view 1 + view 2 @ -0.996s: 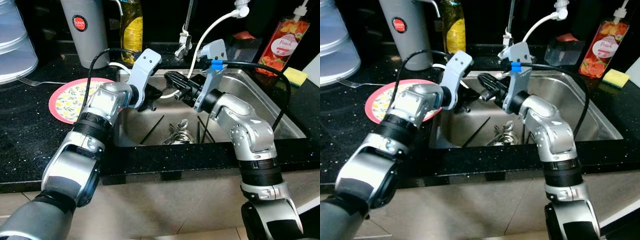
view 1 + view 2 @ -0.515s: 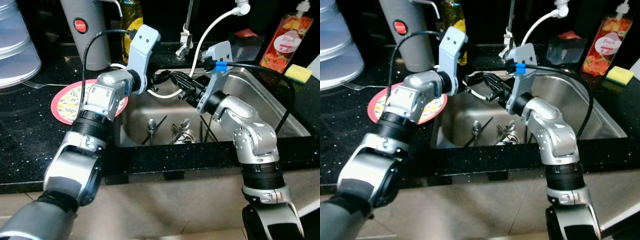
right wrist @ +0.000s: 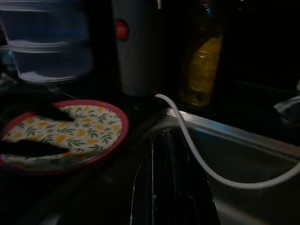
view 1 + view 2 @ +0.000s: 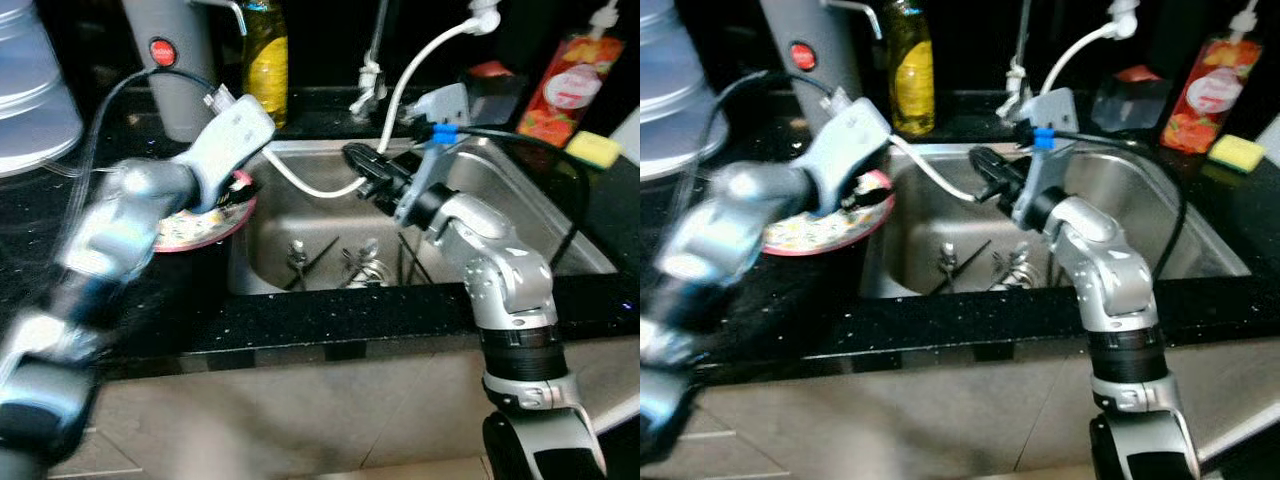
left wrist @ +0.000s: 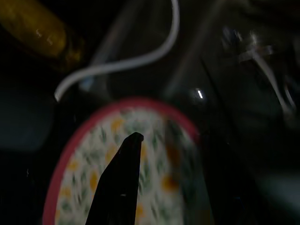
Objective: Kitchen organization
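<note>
from the head, the blurred left tool [image 4: 232,190] meets the pink-rimmed plate [image 4: 825,228] at the sink's [image 4: 520,190] edge; the left wrist shows one finger [image 5: 119,185] over it, grip unclear; the right tool [image 3: 168,187], seemingly pressed together, should stay clear while the plate is kept level.

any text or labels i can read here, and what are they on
No text reads clearly at this moment.
Grey canister: round red badge with pale lettering, too blurred to read.
Red pump bottle: fruit label carrying a word, too blurred to read.
Yellow oil bottle: yellow label, no legible text.
Floral plate: pattern, no words seen.
Blue tag on the right arm: no text visible.
</note>
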Motion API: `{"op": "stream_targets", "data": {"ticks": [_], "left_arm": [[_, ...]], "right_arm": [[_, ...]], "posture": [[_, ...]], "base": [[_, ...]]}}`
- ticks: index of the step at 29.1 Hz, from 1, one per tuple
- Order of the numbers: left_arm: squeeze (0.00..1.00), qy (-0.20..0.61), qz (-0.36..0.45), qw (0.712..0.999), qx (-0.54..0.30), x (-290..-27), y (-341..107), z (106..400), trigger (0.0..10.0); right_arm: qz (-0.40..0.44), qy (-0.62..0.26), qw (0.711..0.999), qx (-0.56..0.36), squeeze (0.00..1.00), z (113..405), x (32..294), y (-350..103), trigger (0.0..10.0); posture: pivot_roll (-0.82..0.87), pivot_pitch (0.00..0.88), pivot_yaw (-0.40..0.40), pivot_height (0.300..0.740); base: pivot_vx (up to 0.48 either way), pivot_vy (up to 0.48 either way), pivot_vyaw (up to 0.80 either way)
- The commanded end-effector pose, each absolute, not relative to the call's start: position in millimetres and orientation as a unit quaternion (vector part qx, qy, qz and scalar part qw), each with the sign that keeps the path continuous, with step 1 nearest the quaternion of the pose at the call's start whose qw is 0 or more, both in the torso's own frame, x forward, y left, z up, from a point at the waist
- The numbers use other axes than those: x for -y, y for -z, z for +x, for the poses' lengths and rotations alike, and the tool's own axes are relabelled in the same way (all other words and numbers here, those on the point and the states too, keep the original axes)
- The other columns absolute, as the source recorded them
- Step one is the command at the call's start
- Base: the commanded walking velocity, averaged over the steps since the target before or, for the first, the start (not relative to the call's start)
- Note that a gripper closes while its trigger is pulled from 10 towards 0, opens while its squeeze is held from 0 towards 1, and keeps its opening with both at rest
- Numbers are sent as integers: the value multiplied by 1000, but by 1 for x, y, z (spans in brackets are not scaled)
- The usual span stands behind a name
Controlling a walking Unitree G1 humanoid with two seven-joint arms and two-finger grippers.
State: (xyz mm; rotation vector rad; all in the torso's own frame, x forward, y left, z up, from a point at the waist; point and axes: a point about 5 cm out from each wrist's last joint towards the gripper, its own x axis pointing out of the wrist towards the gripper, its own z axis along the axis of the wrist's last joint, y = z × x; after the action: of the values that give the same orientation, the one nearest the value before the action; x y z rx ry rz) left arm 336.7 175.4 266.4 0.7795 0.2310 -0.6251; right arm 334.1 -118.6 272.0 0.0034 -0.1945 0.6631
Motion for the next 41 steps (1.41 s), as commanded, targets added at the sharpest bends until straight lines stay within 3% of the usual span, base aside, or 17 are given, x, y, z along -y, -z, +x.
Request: {"op": "stream_targets", "data": {"ticks": [1,3,14,28,37,38,39,41], "left_arm": [[0,312,395,856,-121,-180,-271,327,10000],[0,327,412,838,-147,-192,-269,319,10000],[0,325,428,821,-192,-200,-251,330,10000],[0,301,432,821,-220,-207,-238,341,10000],[0,289,495,792,-208,-206,-226,334,10000],[0,290,500,790,-203,-204,-223,333,8196],[0,287,505,788,-202,-204,-222,333,4980],[0,285,509,787,-201,-204,-222,333,4980]], "right_arm": [[4,-332,939,93,0,334,117,-271,10000],[3,-333,938,92,0,334,117,-270,10000],[7,-331,939,96,0,333,115,-269,10000],[7,-331,939,94,0,333,115,-269,10000],[11,-331,939,92,0,334,115,-267,10000],[12,-332,939,92,0,334,114,-267,10000],[12,-332,939,92,0,334,113,-267,10000],[13,-332,939,92,0,334,113,-267,10000]], "posture": [[193,0,-33,740],[195,0,-31,740],[190,0,-20,740],[189,0,-28,740],[199,0,-30,740],[204,0,-33,740],[204,0,-33,740],[204,0,-33,740]], "base": [[0,0,0],[0,0,0],[0,0,0],[0,0,0],[0,0,0],[0,0,0],[0,0,0],[0,0,0]]}}
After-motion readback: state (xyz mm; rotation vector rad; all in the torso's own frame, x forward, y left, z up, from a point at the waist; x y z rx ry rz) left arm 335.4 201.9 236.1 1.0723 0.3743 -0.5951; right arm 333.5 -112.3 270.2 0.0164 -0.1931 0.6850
